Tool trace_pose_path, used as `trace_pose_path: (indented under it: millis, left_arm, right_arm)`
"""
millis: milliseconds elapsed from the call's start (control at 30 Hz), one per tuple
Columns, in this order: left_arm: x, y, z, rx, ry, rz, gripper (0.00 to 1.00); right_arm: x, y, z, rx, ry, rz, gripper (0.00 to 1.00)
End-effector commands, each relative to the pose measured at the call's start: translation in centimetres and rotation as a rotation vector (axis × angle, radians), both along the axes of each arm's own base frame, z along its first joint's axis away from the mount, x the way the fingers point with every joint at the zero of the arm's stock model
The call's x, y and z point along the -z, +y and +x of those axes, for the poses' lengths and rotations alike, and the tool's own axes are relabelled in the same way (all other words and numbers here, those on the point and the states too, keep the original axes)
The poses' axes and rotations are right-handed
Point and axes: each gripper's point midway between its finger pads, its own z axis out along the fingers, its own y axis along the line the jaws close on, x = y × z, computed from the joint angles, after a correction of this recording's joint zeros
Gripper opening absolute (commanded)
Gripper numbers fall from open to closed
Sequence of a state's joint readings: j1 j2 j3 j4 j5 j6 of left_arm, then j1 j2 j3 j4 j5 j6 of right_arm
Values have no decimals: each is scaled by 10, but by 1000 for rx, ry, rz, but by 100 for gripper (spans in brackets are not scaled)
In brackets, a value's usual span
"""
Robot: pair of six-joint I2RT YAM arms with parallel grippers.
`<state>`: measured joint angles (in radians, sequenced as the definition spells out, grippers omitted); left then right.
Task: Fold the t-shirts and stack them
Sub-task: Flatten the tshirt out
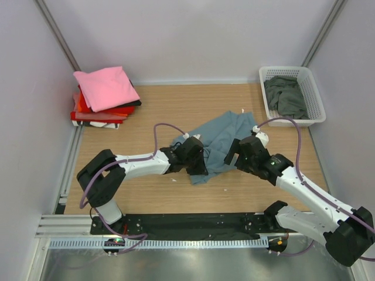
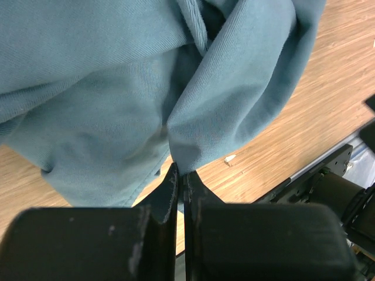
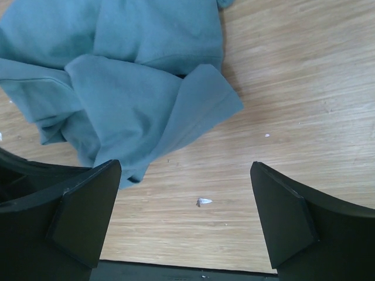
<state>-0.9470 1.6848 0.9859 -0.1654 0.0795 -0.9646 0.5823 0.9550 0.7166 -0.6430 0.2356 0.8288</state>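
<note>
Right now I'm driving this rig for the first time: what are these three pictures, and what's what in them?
The wide picture looks down from above on two robot arms at a wooden table. The other two come from cameras on each wrist. The left pincer is shut on a fold of the blue shirt crumpled mid-table. The right pincer is open, holding nothing, over bare wood beside that shirt. Far left lies a stack of folded shirts, a pink shirt on top. Far right, a white basket holds a dark shirt.

You have a white lattice basket [image 1: 314, 99] in the far right corner of the wooden table [image 1: 176, 108], and a small white scrap [image 3: 204, 202] near the middle.
</note>
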Motion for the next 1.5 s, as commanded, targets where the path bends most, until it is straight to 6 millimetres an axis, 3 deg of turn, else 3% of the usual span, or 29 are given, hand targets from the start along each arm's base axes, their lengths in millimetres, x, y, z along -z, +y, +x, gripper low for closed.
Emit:
trace_pose_path:
  millis: [0,300,367,633,700,967,1167,1267,1333,1400,1433,1467]
  left_arm:
    - [-22,-12,8,7,-60,-66,0]
    - [-19,-9,11,-7,-57,-48,0]
    - [-20,-8,12,-9,-55,-49,0]
    - [-16,-4,15,-10,-46,-31,0]
    - [-14,-3,15,-13,-43,-26,0]
    - [-10,1,19,-18,-30,-15,0]
    - [-9,4,21,-26,-25,-11,0]
    - [-8,6,22,-31,-22,-6,0]
    - [-8,7,22,-32,-20,-3,0]
    - [-13,9,22,-18,-31,16,2]
    - [-18,11,23,-13,-41,23,6]
    - [-28,14,25,-1,-74,31,10]
  right_arm:
    - [7,4,4,48,-14,48,98]
    - [38,-7,14,55,-44,22,76]
    - [50,-14,17,72,-16,22,74]
    - [59,-14,43,22,-42,126,70]
    - [65,-3,42,-22,-27,161,69]
    - [87,4,37,-45,16,196,65]
    - [85,9,38,-66,-8,215,48]
    - [81,9,38,-72,-24,220,35]
    - [76,9,37,-73,-26,222,20]
    - [64,4,33,-65,-43,210,3]
    - [44,3,40,-66,-89,204,1]
    - [39,-6,35,-43,-75,166,1]
